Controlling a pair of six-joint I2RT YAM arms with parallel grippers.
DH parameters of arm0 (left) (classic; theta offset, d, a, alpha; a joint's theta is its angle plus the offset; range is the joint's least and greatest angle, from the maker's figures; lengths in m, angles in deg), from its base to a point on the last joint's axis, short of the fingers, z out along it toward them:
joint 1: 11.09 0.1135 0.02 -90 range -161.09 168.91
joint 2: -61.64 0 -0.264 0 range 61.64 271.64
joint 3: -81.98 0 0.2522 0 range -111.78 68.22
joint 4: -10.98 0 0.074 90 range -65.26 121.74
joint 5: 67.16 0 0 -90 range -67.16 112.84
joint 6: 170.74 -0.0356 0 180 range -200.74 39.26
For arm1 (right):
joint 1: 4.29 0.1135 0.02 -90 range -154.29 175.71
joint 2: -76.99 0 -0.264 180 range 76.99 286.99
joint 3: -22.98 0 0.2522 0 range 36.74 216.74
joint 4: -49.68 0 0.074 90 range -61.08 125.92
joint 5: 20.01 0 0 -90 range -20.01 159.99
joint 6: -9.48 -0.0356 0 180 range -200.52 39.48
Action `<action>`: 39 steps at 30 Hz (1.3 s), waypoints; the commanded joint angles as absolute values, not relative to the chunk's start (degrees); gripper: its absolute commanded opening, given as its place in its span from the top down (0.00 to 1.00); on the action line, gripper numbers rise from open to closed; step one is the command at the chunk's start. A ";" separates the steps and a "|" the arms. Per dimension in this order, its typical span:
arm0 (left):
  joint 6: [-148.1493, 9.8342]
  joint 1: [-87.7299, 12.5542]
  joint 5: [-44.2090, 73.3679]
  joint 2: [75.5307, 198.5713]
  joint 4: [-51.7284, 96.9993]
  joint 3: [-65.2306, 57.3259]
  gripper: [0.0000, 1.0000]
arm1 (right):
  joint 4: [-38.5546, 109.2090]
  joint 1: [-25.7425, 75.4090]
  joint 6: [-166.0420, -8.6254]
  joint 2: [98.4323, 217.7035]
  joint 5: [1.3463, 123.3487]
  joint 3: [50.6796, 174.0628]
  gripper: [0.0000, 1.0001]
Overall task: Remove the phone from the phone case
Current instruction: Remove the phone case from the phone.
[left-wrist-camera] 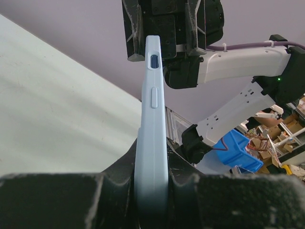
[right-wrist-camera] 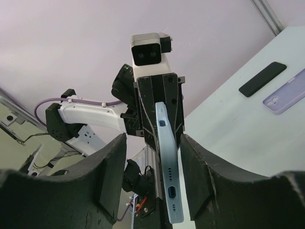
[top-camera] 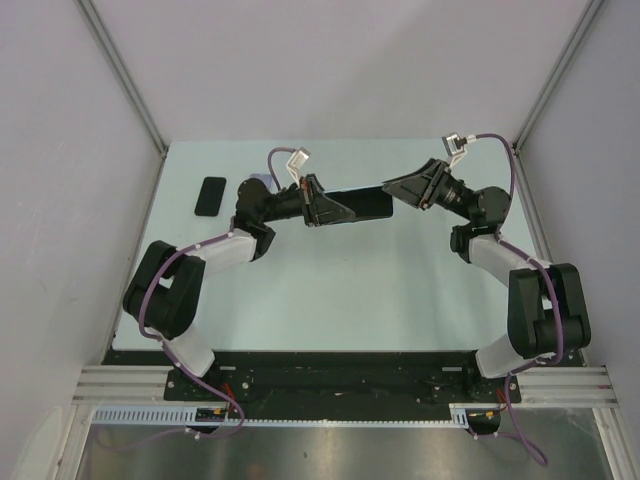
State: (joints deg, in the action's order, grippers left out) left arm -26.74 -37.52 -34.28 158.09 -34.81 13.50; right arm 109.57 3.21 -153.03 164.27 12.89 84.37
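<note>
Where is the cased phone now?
Top view, centre: cased phone clamped by the left gripper, other end inside the open right gripper.

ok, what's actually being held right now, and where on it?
Left gripper clamps the blue-cased phone at one end, pinching its flat faces. Right gripper has its jaws open around the charging-port end, not gripping.

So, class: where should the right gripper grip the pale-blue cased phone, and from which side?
Its free end, approached opposite the left gripper, jaws on the two broad faces: the cased phone is a thin slab, and the open right gripper straddles that end.
</note>
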 commanded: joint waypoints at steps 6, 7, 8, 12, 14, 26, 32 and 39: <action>-25.89 -37.37 -33.32 155.86 -40.21 13.11 1.00 | 111.25 3.62 -149.16 163.12 12.68 84.02 0.45; -25.81 -37.37 -33.32 155.86 -40.21 13.02 1.00 | 111.33 3.62 -149.07 163.12 12.68 83.94 0.45; -25.81 -37.37 -33.32 155.86 -40.21 13.02 1.00 | 111.33 3.70 -149.16 163.29 12.77 83.93 0.45; -25.72 -37.45 -33.58 155.86 -40.21 13.02 1.00 | 111.33 4.23 -149.25 164.26 13.12 83.93 0.46; -25.81 -37.46 -33.67 155.86 -40.21 12.93 1.00 | 111.42 4.49 -149.60 164.70 13.30 83.93 0.48; -26.51 -37.72 -34.29 155.69 -40.48 13.02 1.00 | 112.65 3.97 -155.92 166.37 14.44 83.93 0.61; -27.21 -37.89 -34.99 155.51 -40.56 12.85 1.00 | 112.74 3.53 -159.87 167.16 14.97 83.93 0.69; -28.53 -38.25 -36.40 155.25 -40.56 12.58 1.00 | 112.56 3.62 -165.32 168.39 16.46 83.93 0.73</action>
